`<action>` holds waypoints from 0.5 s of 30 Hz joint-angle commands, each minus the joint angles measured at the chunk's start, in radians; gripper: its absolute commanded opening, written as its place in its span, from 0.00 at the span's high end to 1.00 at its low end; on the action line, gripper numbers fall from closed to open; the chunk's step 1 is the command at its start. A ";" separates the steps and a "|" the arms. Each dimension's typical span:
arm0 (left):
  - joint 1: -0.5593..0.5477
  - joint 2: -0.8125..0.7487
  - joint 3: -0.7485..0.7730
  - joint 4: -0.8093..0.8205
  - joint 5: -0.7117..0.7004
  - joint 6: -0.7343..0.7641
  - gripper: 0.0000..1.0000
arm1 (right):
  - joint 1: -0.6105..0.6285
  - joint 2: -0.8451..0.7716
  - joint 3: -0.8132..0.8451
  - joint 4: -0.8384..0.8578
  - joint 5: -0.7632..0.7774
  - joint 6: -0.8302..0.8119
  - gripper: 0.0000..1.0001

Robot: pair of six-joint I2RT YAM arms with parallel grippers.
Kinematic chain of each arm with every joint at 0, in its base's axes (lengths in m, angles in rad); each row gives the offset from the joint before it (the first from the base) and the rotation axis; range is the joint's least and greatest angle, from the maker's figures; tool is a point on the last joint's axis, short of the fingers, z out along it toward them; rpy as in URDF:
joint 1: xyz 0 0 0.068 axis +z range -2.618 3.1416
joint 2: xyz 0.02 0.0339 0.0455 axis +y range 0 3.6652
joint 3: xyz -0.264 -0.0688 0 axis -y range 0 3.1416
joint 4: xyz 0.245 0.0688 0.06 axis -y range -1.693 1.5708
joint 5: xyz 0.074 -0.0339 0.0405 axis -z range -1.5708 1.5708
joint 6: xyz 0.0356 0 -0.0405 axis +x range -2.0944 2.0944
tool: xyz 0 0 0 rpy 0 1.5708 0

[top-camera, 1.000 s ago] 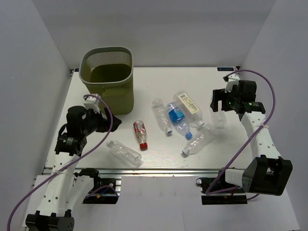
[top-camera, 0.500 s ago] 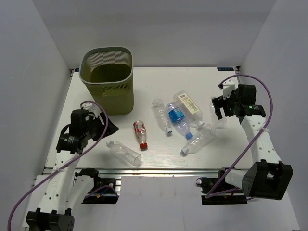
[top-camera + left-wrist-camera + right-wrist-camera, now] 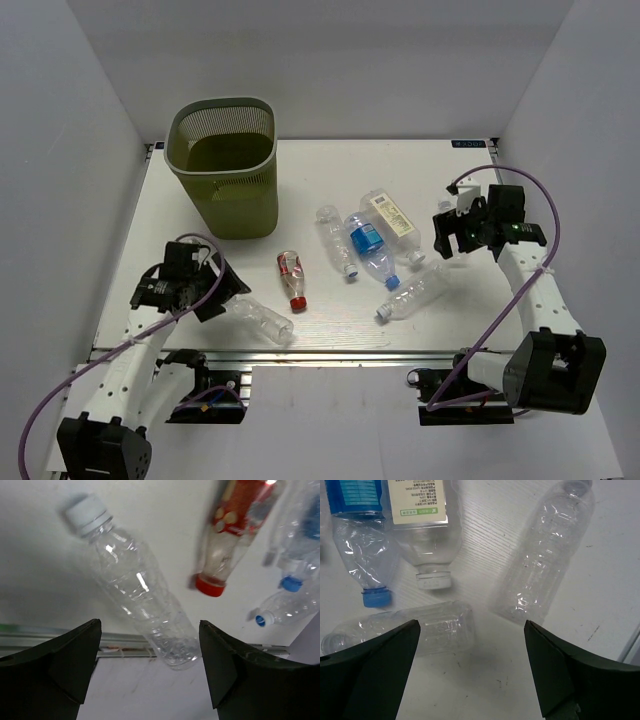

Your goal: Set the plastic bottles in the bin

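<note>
The olive-green bin (image 3: 222, 170) stands at the back left. Several plastic bottles lie on the table. My left gripper (image 3: 226, 291) (image 3: 150, 666) hangs open low over a bare white-capped bottle (image 3: 258, 317) (image 3: 135, 582), which lies below the fingers without touching them. To that bottle's right lies a red-labelled, red-capped bottle (image 3: 292, 278) (image 3: 230, 535). Open too, my right gripper (image 3: 447, 236) (image 3: 472, 670) hovers above a bare bottle (image 3: 545, 555) and a clear blue-capped bottle (image 3: 413, 296) (image 3: 420, 630). Blue-labelled (image 3: 370, 248) (image 3: 360, 540) and cream-labelled (image 3: 393, 225) (image 3: 422, 530) bottles lie close by.
Another clear bottle (image 3: 335, 240) lies mid-table between the red one and the blue-labelled one. A metal rail (image 3: 330, 352) (image 3: 45, 642) runs along the table's near edge, just in front of the white-capped bottle. White walls close in the left, back and right sides.
My left arm has swung down and toward the near edge, onto the white-capped bottle. My right arm has come lower and slightly toward the near edge over the right-hand bottles.
</note>
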 commanded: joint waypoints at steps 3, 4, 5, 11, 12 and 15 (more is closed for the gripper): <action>-0.041 0.061 -0.053 -0.021 0.014 -0.113 0.09 | 0.001 0.026 0.024 0.048 -0.070 0.042 0.10; -0.054 0.072 -0.053 -0.021 0.014 -0.123 0.07 | 0.001 0.026 0.016 0.054 -0.078 0.046 0.10; -0.055 0.084 -0.062 -0.021 -0.001 -0.144 0.06 | 0.001 0.026 0.014 0.059 -0.084 0.061 0.10; -0.125 0.207 -0.091 0.112 -0.081 -0.251 0.00 | 0.000 0.007 -0.010 0.079 -0.099 0.062 0.10; -0.136 0.233 -0.091 0.152 -0.092 -0.251 0.00 | 0.001 0.005 -0.016 0.083 -0.102 0.060 0.10; -0.183 0.348 -0.102 0.217 -0.135 -0.273 0.00 | 0.001 0.002 -0.013 0.085 -0.110 0.051 0.10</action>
